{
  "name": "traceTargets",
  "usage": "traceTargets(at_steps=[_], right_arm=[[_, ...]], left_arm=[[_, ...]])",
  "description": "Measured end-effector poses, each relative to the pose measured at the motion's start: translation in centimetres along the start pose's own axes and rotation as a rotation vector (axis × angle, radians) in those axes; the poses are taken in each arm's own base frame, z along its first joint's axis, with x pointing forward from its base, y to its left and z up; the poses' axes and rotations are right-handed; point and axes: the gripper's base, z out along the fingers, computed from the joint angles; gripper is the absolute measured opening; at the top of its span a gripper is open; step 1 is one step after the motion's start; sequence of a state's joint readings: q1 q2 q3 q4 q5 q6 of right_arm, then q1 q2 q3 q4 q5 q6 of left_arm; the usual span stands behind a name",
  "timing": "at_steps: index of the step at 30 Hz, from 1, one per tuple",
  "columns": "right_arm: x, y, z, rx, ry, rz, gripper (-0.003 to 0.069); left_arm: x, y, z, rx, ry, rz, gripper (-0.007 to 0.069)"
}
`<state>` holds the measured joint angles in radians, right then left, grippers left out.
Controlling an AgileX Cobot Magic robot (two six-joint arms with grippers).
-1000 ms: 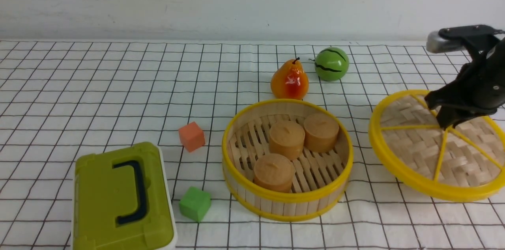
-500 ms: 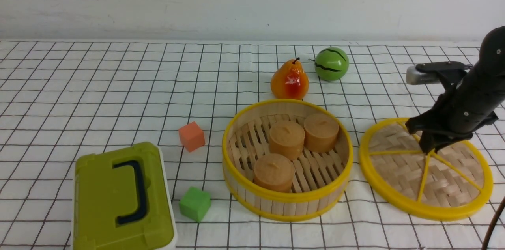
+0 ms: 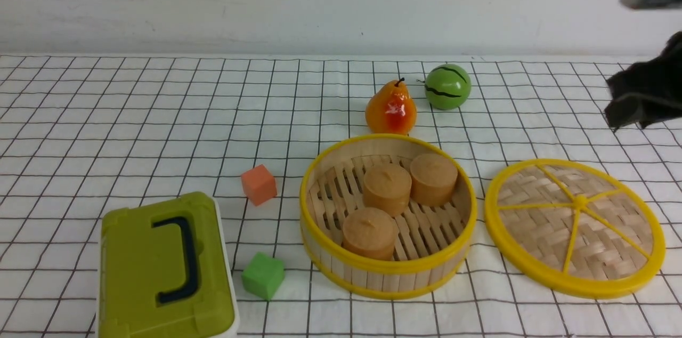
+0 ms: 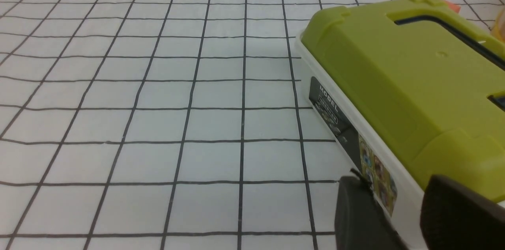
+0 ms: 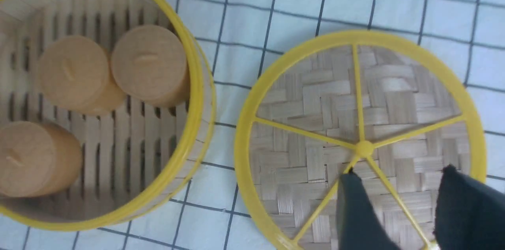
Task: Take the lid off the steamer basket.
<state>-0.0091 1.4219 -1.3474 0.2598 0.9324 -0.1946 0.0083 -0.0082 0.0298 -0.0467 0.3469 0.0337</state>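
The lid point(image 3: 538, 220), a woven bamboo disc with a yellow rim and spokes, lies flat on the table just right of the steamer basket point(image 3: 387, 268), apart from it. The basket stands uncovered with three round tan cakes point(image 3: 387, 187) inside. My right gripper point(image 3: 631, 117) hangs above the lid at the right edge, open and holding nothing. In the right wrist view its fingertips point(image 5: 399, 172) straddle a spoke near the hub of the lid point(image 5: 315, 124), clear of it, with the basket point(image 5: 196, 84) beside. My left gripper point(image 4: 392, 181) is open beside the olive box.
An olive-green and white box point(image 3: 165, 268) with a dark handle sits at the front left, also seen close in the left wrist view point(image 4: 394, 76). An orange cube point(image 3: 259, 184) and a green cube point(image 3: 263, 275) lie left of the basket. A pear point(image 3: 391, 109) and a green ball point(image 3: 448, 86) stand behind it.
The right gripper set the tilted lid down flat on the table, opened its jaws, let go and rose up and to the right. Nothing else moved.
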Motion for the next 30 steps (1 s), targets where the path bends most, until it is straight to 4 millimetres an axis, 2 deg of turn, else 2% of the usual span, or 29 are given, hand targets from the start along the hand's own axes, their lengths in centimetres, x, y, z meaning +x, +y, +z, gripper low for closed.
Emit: traceTargets(at_steps=[1,2,4,5,6,7,8,10,11,13,17,20,30], right_arm=[[0.8,0.5,-2.4,0.004,-0.059,-0.010,0.0253],[1.1,0.5,-2.5,0.005,-0.063,-0.009,0.0246],[2.6,1.1,-5.2,0.012,-0.140,-0.019,0.0215],[4.3,1.6,-7.1,0.016,-0.209,-0.022,0.0188],[4.7,1.6,-7.1,0.017,-0.216,-0.020,0.0182],[6.7,2.1,-9.3,0.019,-0.306,-0.024,0.0160],[7.5,2.2,-9.7,0.020,-0.334,-0.023,0.0150],[10.2,2.6,-11.7,0.027,-0.442,-0.030,0.0123],[10.4,2.7,-12.1,0.027,-0.454,-0.032,0.0123],[13.7,3.1,-13.8,0.032,-0.560,-0.043,0.0065],[16.9,3.5,-15.0,0.033,-0.641,-0.057,-0.0018],[18.1,3.6,-15.2,0.034,-0.665,-0.061,-0.0023],[18.8,3.6,-14.6,0.023,-0.612,-0.059,-0.0022]], left_arm=[[0.0,0.0,0.0,0.000,0.000,0.000,0.0239],[0.0,0.0,0.0,0.000,0.000,0.000,0.0239],[0.0,0.0,0.0,0.000,0.000,0.000,0.0239],[0.0,0.0,0.0,0.000,0.000,0.000,0.0239],[0.0,0.0,0.0,0.000,0.000,0.000,0.0239],[0.0,0.0,0.0,0.000,0.000,0.000,0.0239],[0.0,0.0,0.0,0.000,0.000,0.000,0.0239],[0.0,0.0,0.0,0.000,0.000,0.000,0.0239],[0.0,0.0,0.0,0.000,0.000,0.000,0.0239],[0.0,0.0,0.0,0.000,0.000,0.000,0.0239],[0.0,0.0,0.0,0.000,0.000,0.000,0.0239],[0.0,0.0,0.0,0.000,0.000,0.000,0.0239],[0.0,0.0,0.0,0.000,0.000,0.000,0.0239]])
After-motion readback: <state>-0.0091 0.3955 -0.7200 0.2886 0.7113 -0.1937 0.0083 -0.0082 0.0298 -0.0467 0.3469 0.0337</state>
